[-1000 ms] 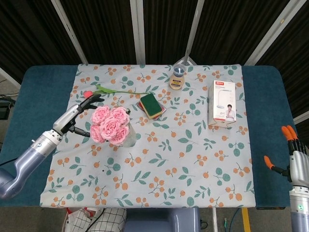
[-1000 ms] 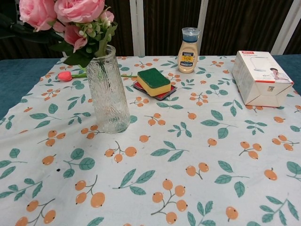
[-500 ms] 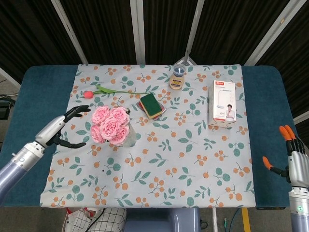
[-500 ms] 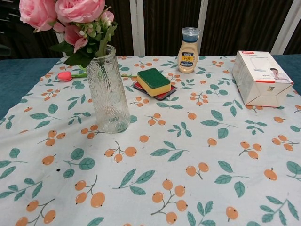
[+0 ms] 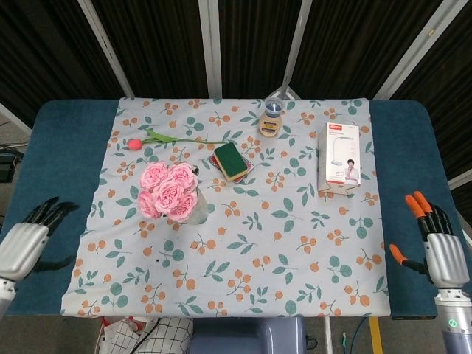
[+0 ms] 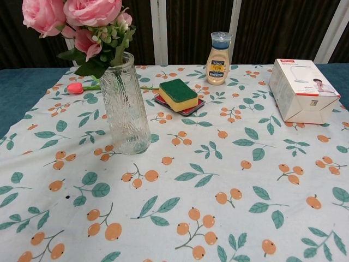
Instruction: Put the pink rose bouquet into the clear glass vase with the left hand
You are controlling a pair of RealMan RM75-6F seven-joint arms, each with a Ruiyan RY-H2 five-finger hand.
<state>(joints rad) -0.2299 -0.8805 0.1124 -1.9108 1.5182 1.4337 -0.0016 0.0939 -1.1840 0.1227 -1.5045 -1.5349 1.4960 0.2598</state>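
The pink rose bouquet [image 5: 168, 190] [image 6: 76, 19] stands upright in the clear glass vase [image 6: 125, 106] [image 5: 193, 206] on the left half of the floral cloth. No hand touches it. My left hand [image 5: 28, 240] hangs over the blue table surface at the left edge, well away from the vase, holding nothing, fingers apart. Over the blue table surface at the right edge, my right hand [image 5: 430, 240] is empty with orange fingertips spread. Neither hand shows in the chest view.
A single pink tulip [image 5: 158, 139] [image 6: 76, 87] lies behind the vase. A green sponge on a red pad [image 5: 231, 161] [image 6: 178, 94], a sauce bottle [image 5: 271, 119] [image 6: 219, 58] and a white lamp box [image 5: 340, 156] [image 6: 303, 90] stand further back and right.
My left hand has drawn back from beside the bouquet, leftward and toward the front edge, off the cloth. The right hand has risen slightly. Bouquet and vase have stayed in place.
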